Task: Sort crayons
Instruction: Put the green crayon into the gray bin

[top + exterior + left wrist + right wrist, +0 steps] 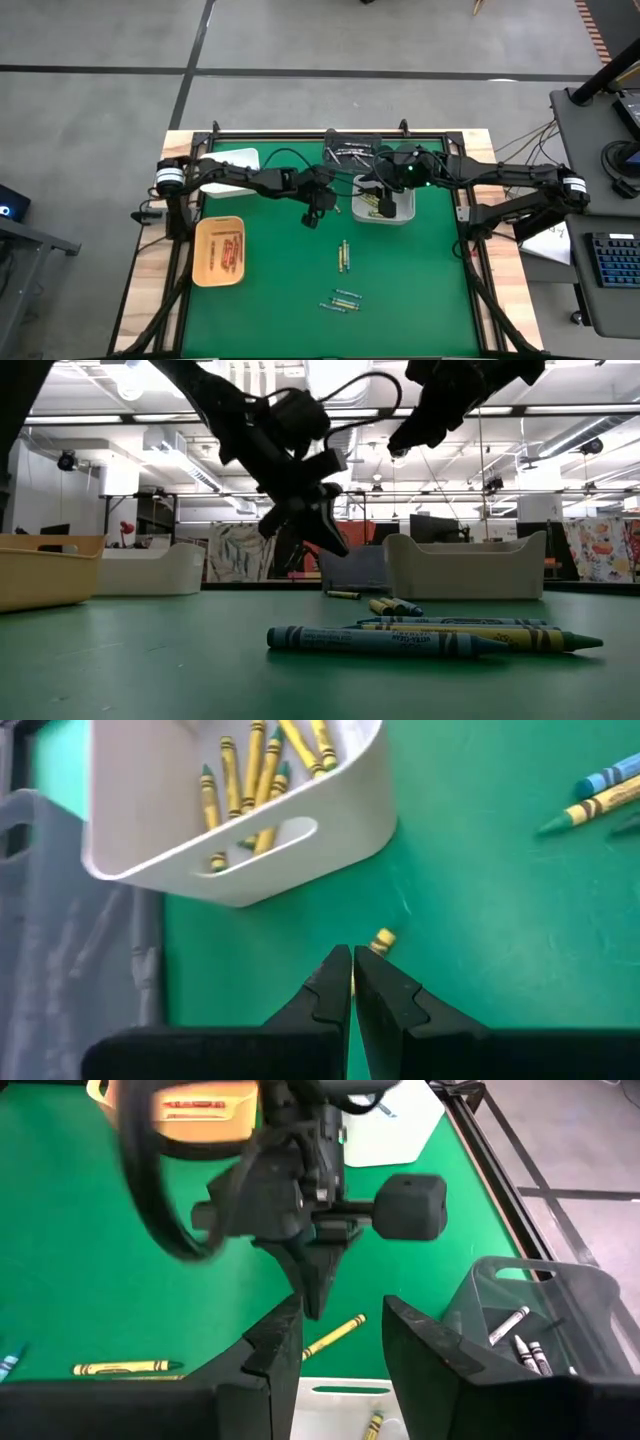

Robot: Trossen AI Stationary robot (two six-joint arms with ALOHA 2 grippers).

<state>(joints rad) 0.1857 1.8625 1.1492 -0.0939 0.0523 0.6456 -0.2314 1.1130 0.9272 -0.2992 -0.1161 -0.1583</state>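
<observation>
Several crayons (344, 257) lie loose on my green mat (280, 290); yellow ones already sit in the white bin (397, 212), so I judge colour decides each home. My left gripper (314, 214) hangs low with fingers pressed together and empty, just beside a stray yellow crayon (383, 940) near that bin. My right gripper (340, 1342) hovers over the bin, fingers apart, holding nothing. An orange tray (219, 251) waits at the left. Beyond the table stretches a bright workshop hall.
</observation>
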